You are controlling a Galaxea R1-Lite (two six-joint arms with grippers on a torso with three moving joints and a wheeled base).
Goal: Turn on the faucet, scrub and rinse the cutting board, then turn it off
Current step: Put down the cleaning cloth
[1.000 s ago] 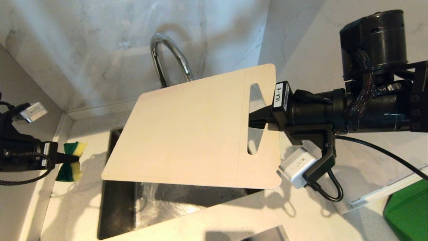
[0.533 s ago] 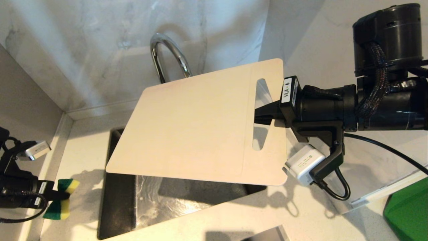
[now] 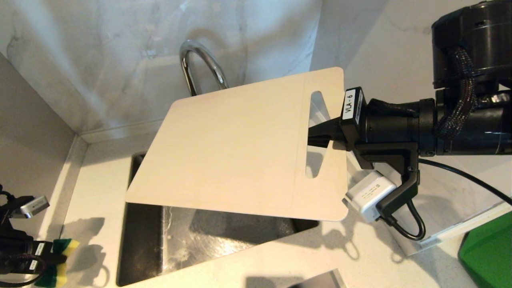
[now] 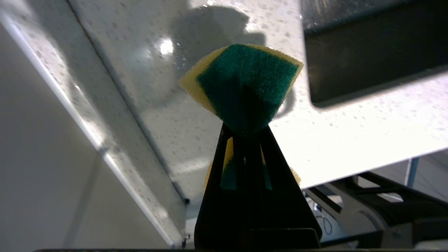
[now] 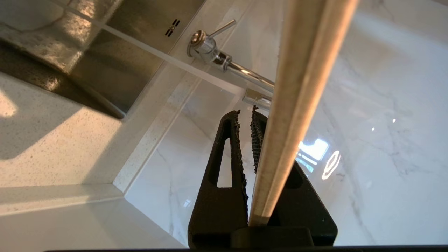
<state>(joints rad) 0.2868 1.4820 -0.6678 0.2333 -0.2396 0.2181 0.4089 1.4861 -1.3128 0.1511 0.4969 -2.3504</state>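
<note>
Marble backsplash [image 5: 367, 105] — only wrist view shows faucet [image 5: 210, 47] lever.

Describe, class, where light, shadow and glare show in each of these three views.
Head view: the cutting board throws a dark shadow into the sink, and arm shadows fall on the counter. Left wrist view: a bright glare spot on the wet counter behind the sponge, whose own shadow lies there too. Right wrist view: window reflections glare on the marble wall, and the faucet glints.
</note>
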